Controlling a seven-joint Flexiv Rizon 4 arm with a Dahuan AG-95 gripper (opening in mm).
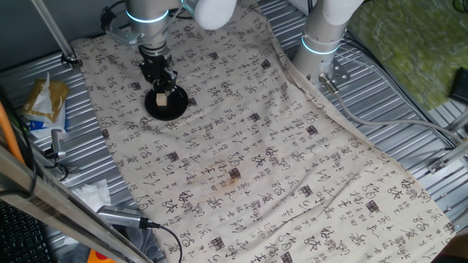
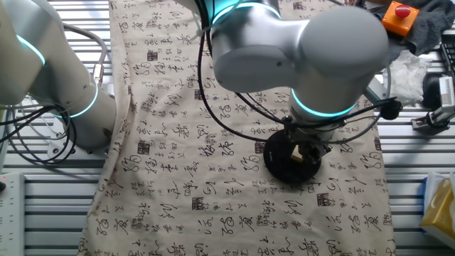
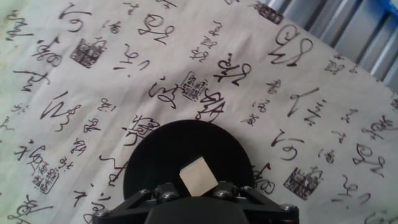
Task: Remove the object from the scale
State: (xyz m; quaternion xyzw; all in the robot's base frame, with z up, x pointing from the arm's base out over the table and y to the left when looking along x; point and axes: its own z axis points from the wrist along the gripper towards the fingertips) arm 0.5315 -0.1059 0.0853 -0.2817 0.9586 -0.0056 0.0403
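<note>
The cube sits on the scale, a flat black disc, on the half of the top nearest the camera in the hand view. It has no long axis: its sides look equal. In the hand view it stands turned about a diagonal to the frame, one corner pointing up toward the disc's middle and its pale top face level. In one fixed view the cube shows as a small tan block on the scale, right under the fingers. In the other fixed view the cube is mostly hidden by the hand, with only a tan glimpse over the scale.

The gripper hangs straight above the cube, fingers down. Whether the fingers touch or clamp the cube, I cannot tell; the hand view shows only the black base of the gripper at the bottom edge.

The scale lies on the cloth, printed with black characters, spread over a ribbed metal table.
</note>
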